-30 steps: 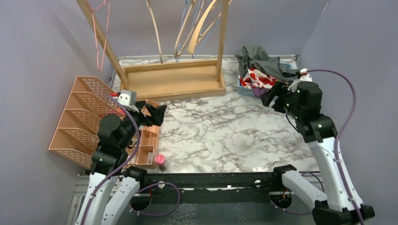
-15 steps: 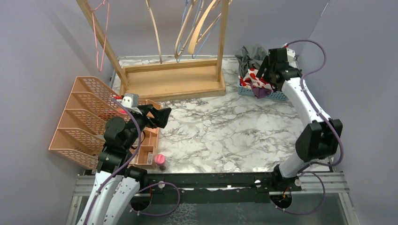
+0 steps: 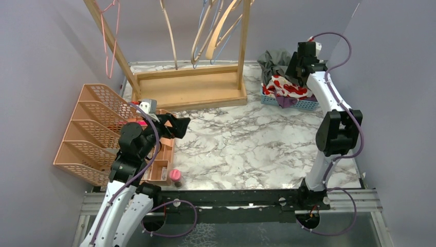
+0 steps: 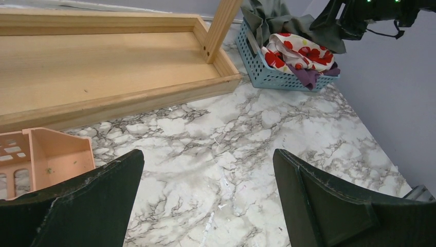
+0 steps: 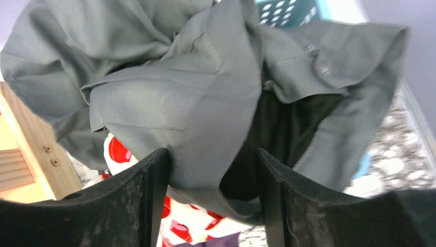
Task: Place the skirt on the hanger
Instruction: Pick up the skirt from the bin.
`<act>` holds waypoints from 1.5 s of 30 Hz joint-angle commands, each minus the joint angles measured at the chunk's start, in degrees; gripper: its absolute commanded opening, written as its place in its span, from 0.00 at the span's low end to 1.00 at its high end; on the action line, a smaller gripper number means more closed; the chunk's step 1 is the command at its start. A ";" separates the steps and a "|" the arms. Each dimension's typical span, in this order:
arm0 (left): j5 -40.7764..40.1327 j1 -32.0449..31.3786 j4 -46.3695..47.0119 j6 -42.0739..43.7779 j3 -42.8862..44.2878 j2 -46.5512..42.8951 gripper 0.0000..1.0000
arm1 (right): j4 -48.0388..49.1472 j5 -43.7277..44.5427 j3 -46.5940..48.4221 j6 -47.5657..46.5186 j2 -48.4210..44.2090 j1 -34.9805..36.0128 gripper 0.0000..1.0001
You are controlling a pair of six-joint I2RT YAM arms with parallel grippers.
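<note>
Grey skirt (image 5: 205, 92) lies under the outstretched right gripper (image 5: 212, 170), jaws spread wide.

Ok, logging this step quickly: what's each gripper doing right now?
Left gripper: open, holding nothing.
Right gripper: open at the grey garment, not closed on it.

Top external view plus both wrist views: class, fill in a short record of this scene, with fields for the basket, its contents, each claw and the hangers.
Basket: blue basket, far right of the marble table
Contents: grey garment on top, red-and-white floral cloth, purple cloth
Right claw: open, at the grey garment, a fold between its fingers
Left claw: open, empty, above the table beside the orange organiser
Hangers: hanging on the wooden rack
</note>
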 commanded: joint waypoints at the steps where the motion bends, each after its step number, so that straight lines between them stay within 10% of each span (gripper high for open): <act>1: 1.59 0.15 2.11 0.31 0.79 0.23 0.99 | -0.87 -6.54 0.65 -3.62 2.11 -0.06 0.49; 6: 1.56 0.14 1.81 0.29 1.25 0.16 0.99 | 4.67 -5.05 2.96 -6.81 -0.55 -0.06 0.02; 18: -1.05 0.11 -0.57 1.50 2.90 -0.47 0.99 | 30.67 -7.10 6.35 -13.44 -12.63 -0.06 0.01; 28: -4.45 0.08 -4.24 2.08 5.29 1.89 0.99 | 32.15 -7.57 30.05 -17.48 -7.13 -0.06 0.01; 45: -3.90 0.09 -5.22 2.73 6.69 2.32 0.99 | 26.81 -24.97 30.66 -7.29 -23.74 -0.06 0.01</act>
